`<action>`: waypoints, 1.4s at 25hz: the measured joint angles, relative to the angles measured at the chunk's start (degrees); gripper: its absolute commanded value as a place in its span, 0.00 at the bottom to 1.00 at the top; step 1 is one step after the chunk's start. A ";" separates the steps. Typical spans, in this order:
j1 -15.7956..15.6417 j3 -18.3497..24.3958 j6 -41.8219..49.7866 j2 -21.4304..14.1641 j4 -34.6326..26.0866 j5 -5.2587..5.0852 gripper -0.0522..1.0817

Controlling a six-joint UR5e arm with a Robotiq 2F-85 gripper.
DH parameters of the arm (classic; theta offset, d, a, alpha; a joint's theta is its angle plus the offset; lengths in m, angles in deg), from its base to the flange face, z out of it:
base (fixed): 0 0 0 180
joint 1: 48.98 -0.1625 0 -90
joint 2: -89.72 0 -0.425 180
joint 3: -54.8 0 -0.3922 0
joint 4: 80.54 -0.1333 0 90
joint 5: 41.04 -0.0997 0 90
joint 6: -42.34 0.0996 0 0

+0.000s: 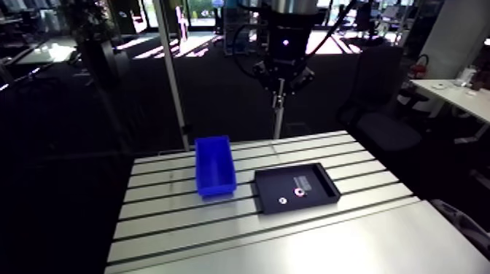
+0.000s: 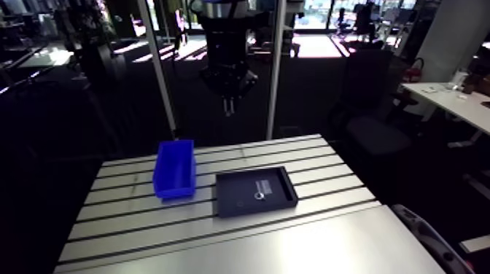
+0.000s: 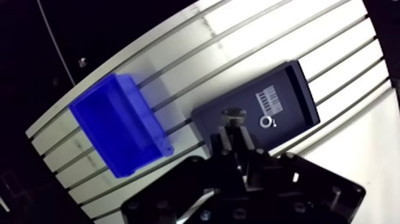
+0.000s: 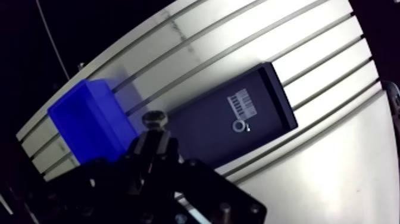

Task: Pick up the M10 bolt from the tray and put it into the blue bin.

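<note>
My fingers [image 3: 225, 138] are clamped on the M10 bolt [image 3: 233, 113], high above the table [image 3: 286, 36], nearer the tray [image 3: 297, 89] than the blue bin [image 3: 119, 125]. If my grip is shallow, the bolt could slip or tilt (and miss the bin). I count one bolt, one bin, one tray, one ring [image 3: 266, 122] inside it.

Black pincer [image 3: 234, 134], pale screw heads [image 3: 206, 215]
</note>
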 measured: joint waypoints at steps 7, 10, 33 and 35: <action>-0.69 2.03 -7.22 -0.78 -0.45 -4.37 0.93; -0.94 3.32 -10.84 -1.02 -1.59 -4.87 0.93; -8.74 17.81 -52.82 4.82 -16.37 -4.14 0.97; -9.95 18.58 -58.91 5.65 -17.19 -4.00 0.97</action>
